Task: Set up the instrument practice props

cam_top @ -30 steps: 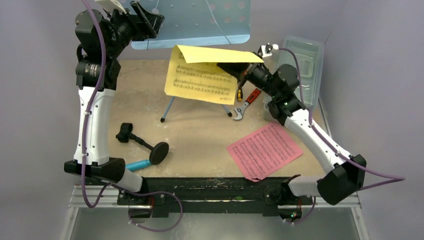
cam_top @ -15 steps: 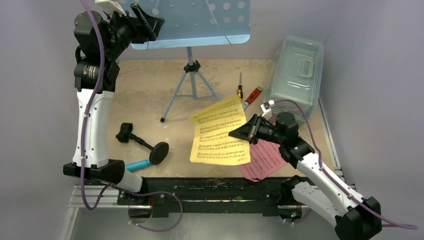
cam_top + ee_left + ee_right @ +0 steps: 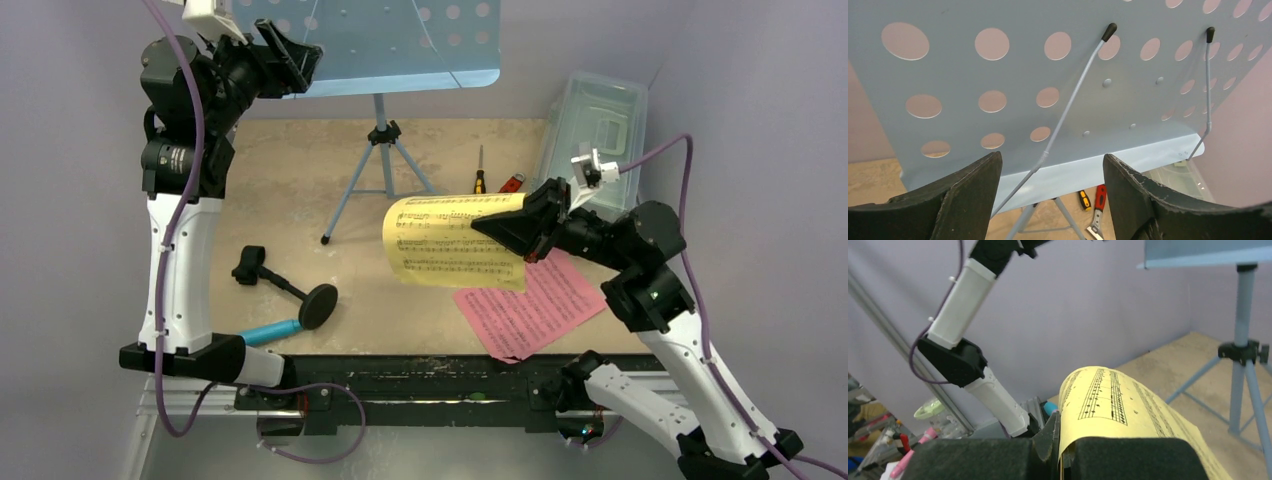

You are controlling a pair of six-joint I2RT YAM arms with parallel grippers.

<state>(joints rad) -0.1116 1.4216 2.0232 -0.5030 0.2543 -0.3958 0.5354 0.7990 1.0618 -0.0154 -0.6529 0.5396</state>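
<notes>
The light blue perforated music stand [image 3: 400,45] stands upright on its tripod legs at the back of the table. My left gripper [image 3: 290,50] hangs open at the left end of its desk; in the left wrist view its gripper [image 3: 1053,170] faces the desk [image 3: 998,75] and the shelf lip, holding nothing. My right gripper [image 3: 480,227] is shut on the right edge of the yellow page [image 3: 445,245], which curls in the air over mid-table. The pink page [image 3: 530,300] lies flat at the front right. A black mic stand [image 3: 285,285] lies on its side beside the cyan microphone [image 3: 270,330].
A clear lidded box [image 3: 595,130] stands at the back right. A screwdriver [image 3: 479,180] and a red-handled wrench [image 3: 511,183] lie right of the tripod, partly behind the yellow page. The left arm's white link rises along the table's left side.
The right arm dropped the yellow page from in front of the stand's desk toward the front, then raised and turned it over mid-table. The left gripper has barely shifted.
</notes>
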